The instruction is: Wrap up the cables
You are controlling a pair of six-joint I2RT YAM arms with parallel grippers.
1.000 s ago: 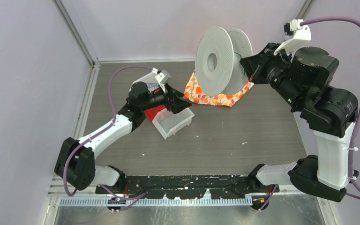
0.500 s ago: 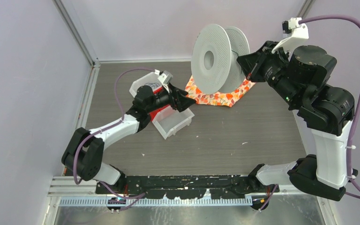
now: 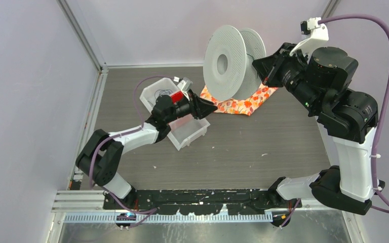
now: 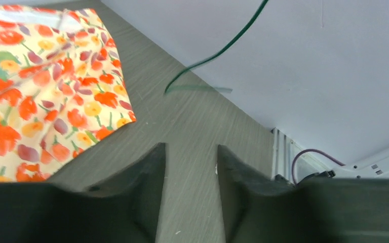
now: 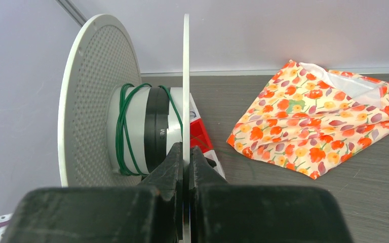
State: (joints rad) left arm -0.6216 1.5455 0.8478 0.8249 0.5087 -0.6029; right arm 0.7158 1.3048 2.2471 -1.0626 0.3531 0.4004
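Green cable lies wound in several turns around the hub of the white spool, and one strand trails free in front of the right wall. The right claw pinches the rim of one flange, holding the spool upright. The left claw stands spread and empty over the grey surface, beside the floral cloth.

One spool, one cloth (floral), two bins
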